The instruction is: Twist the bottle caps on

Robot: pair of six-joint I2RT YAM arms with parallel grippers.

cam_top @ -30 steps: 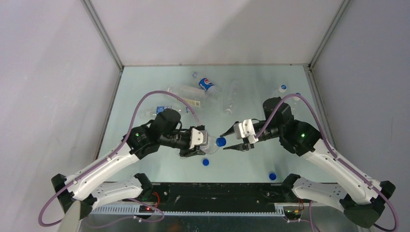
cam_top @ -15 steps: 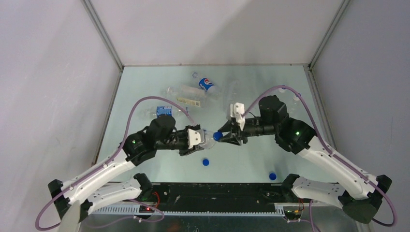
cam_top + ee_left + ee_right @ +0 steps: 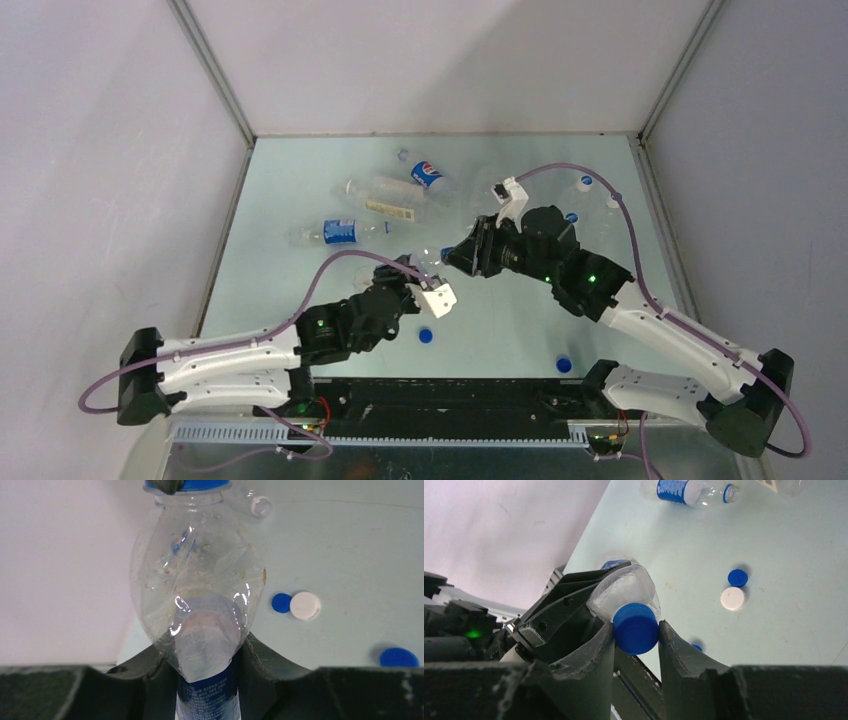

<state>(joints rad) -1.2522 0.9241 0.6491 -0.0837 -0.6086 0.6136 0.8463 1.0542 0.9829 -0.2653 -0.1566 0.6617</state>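
Table: left gripper clenched on bottle, right gripper pinching blue cap onto its neck; loose caps lie unused, so more bottles are likely pending.

In the left wrist view, the blue cap is cut off by the top edge, and the labelled end of the clear bottle by the bottom edge. From above, that bottle is only partly covered at the centre by the left gripper and the right gripper. In the right wrist view, a loose cap at lower centre is half hidden behind the gripper, a lying bottle is clipped by the top edge, and a cropped item at upper right cannot be identified.
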